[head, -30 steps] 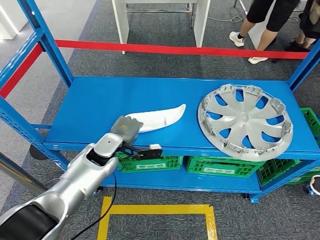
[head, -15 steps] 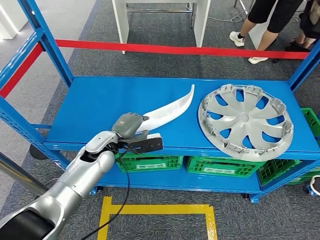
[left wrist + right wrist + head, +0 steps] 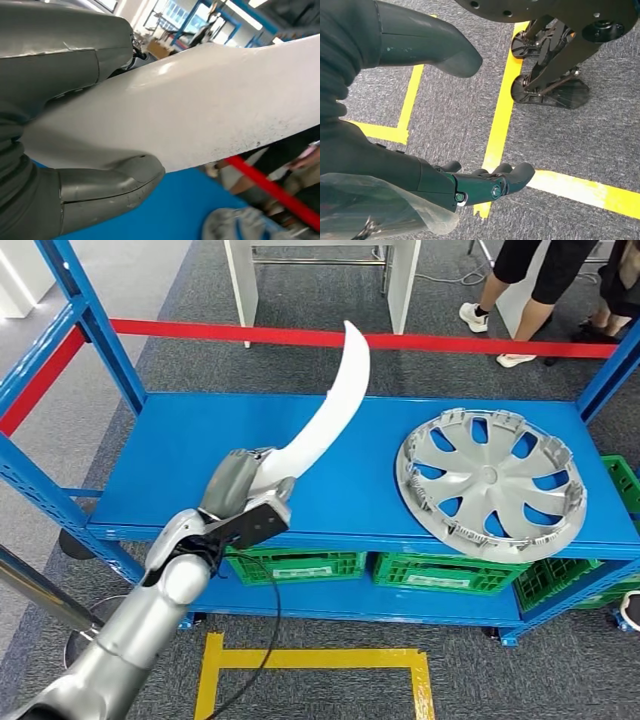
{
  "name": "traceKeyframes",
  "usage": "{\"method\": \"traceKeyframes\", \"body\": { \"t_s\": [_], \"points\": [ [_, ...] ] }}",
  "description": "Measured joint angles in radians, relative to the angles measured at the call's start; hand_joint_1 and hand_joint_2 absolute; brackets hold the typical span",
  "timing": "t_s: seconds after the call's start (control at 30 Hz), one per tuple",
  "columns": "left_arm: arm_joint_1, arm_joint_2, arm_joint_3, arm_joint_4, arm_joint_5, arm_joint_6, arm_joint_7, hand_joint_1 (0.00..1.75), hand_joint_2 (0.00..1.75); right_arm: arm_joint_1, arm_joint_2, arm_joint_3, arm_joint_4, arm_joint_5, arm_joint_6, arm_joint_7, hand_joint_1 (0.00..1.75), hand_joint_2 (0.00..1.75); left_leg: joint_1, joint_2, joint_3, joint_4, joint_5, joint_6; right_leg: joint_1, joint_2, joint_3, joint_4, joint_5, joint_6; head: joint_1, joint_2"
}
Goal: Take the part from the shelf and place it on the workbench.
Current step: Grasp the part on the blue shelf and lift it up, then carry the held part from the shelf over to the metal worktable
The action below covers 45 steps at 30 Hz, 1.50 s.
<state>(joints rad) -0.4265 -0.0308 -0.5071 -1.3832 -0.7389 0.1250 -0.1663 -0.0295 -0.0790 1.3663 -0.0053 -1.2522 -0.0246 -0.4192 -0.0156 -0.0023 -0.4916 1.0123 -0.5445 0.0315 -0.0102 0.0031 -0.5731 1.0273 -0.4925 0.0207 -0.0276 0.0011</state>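
Lifting stage: I have the long white curved plastic part (image 3: 324, 410) held at its near end in the left hand (image 3: 243, 487), thumb and fingers clamped around it. In the left wrist view the thick grey thumb (image 3: 113, 182) presses one face of the part while the rest of the hand covers the other. The part stands clear of the blue metal shelf deck (image 3: 181, 455), tip tilted up and away toward the red barrier tape (image 3: 226, 335).

Right hand (image 3: 471, 185) hangs over grey carpet and yellow floor tape (image 3: 501, 125), fingers spread, holding nothing.

Judgement: pick done, carry not yet begun. No bench surface is identifiable to me from here; a white table leg (image 3: 241, 285) stands beyond the tape, but I cannot tell whether that is the target. Next move calls for drawing the part back toward the body and out over the shelf's front edge, then turning to find the bench.

Edges and room:
- Blue upright post (image 3: 94, 325) to the left; the raised tip could sweep toward it on a left turn.
- Silver multi-spoke wheel cover (image 3: 490, 485) lies on the deck to the right, well apart from the hand.
- Green crates (image 3: 309, 565) sit on the tier below, under the front lip.
- Person's legs (image 3: 521, 300) stand beyond the tape, far right.
- Open room is straight back, over the carpet.
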Motion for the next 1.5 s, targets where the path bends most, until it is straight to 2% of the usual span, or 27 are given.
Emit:
{"method": "traceKeyframes", "body": {
  "t_s": [0.17,0.3,0.47,0.63,0.77,0.97,1.17,1.5],
  "points": [
    [0.067,0.02,0.006,-0.144,0.053,0.043,-0.037,1.75,1.75,0.005,0.0,-0.003,0.0,-0.011,0.031,-0.005,0.0,1.75,0.0,0.0,0.0,0.0,0.0,0.0,0.0,0.0,0.0,0.0,0.0,0.0,0.0,0.0],
    [0.097,0.032,0.015,-0.209,0.059,0.074,-0.055,1.75,1.75,0.01,0.0,-0.006,0.0,-0.015,0.065,0.001,0.0,1.75,0.0,0.0,0.0,0.0,0.0,0.0,0.0,0.0,0.0,0.0,0.0,0.0,0.0,0.0],
    [0.112,0.039,0.022,-0.248,0.058,0.083,-0.058,1.75,1.75,0.012,0.0,-0.011,0.0,-0.016,0.075,0.007,0.0,1.75,0.0,0.0,0.0,0.0,0.0,0.0,0.0,0.0,0.0,0.0,0.0,0.0,0.0,0.0],
    [0.117,0.044,0.023,-0.267,0.06,0.104,-0.077,1.75,1.75,0.014,-0.001,-0.029,0.0,-0.038,0.143,0.03,0.0,1.75,0.0,0.0,0.0,0.0,0.0,0.0,0.0,0.0,0.0,0.0,0.0,0.0,0.0,0.0],
    [0.13,0.048,0.024,-0.277,0.071,0.129,-0.106,1.75,1.75,0.016,-0.001,-0.047,0.0,-0.047,0.16,0.026,0.0,1.75,0.0,0.0,0.0,0.0,0.0,0.0,0.0,0.0,0.0,0.0,0.0,0.0,0.0,0.0],
    [0.15,0.054,0.025,-0.292,0.081,0.146,-0.127,1.75,1.75,0.018,-0.002,-0.06,0.0,-0.052,0.157,0.027,0.0,1.75,0.0,0.0,0.0,0.0,0.0,0.0,0.0,0.0,0.0,0.0,0.0,0.0,0.0,0.0],
    [0.165,0.056,0.027,-0.338,0.106,0.157,-0.131,1.75,1.75,0.017,0.011,-0.077,0.0,-0.065,0.082,0.021,0.0,1.75,0.0,0.0,0.0,0.0,0.0,0.0,0.0,0.0,0.0,0.0,0.0,0.0,0.0,0.0],
    [0.176,0.059,0.038,-0.383,0.111,0.175,-0.133,1.75,1.75,0.015,0.017,-0.078,0.0,-0.051,0.043,0.019,0.0,1.75,0.0,0.0,0.0,0.0,0.0,0.0,0.0,0.0,0.0,0.0,0.0,0.0,0.0,0.0]
  ]
}}
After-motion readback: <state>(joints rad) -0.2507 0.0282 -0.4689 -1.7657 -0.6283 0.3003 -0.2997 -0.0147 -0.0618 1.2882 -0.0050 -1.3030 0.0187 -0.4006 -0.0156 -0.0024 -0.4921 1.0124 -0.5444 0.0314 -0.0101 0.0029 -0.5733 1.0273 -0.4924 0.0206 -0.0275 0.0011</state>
